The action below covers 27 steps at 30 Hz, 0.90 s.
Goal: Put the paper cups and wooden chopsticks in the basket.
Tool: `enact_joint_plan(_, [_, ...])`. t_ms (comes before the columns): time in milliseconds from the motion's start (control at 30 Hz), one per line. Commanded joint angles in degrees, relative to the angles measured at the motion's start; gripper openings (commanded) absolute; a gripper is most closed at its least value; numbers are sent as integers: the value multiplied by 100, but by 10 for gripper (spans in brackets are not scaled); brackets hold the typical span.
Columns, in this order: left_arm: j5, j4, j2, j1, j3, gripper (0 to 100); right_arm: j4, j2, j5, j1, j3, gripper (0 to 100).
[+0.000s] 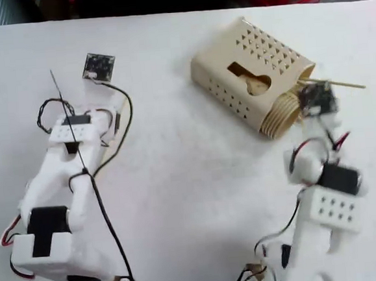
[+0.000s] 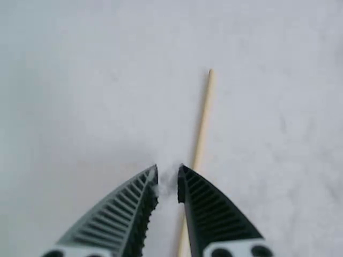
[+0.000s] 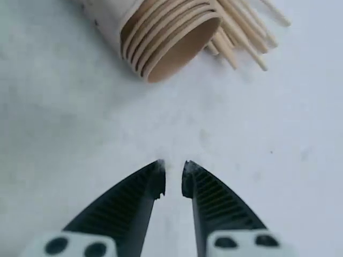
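My left gripper (image 2: 167,179) is hovering all but closed and empty above the table (image 2: 80,80), the chopstick (image 2: 202,120) is lying just beside it, and I am judging that opening wider and straddling it squarely before pinching is looking the surest approach.

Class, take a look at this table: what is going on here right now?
The basket lies on its side, with a stack of paper cups and several chopsticks poking out of its mouth. The right gripper is low over the table just in front of them, holding nothing. The left gripper is beside one loose chopstick lying on the table, not gripping it.
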Motion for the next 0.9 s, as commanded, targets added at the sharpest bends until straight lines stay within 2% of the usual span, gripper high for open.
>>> enact_joint_plan(0, [-62, -114, -40, 66, -35, 84, -207, -1525, -9, -541, 976, 70])
enact_joint_plan(100, [-62, -114, -40, 48, -35, 83, -681, -2413, -422, -804, 1591, 74])
enact_joint_plan(167, [-62, -114, -40, 31, -35, 83, -1007, -2738, -624, -804, 1749, 112])
enact_joint_plan(233, [-62, -114, -31, 31, -35, 83, -1218, -2721, -870, -796, 1705, 170])
enact_joint_plan(333, [-62, -114, 163, 40, -97, 83, -1279, -2404, -1266, -699, 1468, 187])
enact_joint_plan(467, [-62, -273, 690, 22, -387, 83, -1613, -1648, -1644, -303, 1204, 190])
enact_joint_plan(600, [-62, 132, 910, 22, -747, 83, -2141, -470, -2119, -286, 791, 190])
enact_joint_plan(867, [-62, 202, 919, 22, -782, 83, -1771, 2360, -4035, -418, -1345, 207])
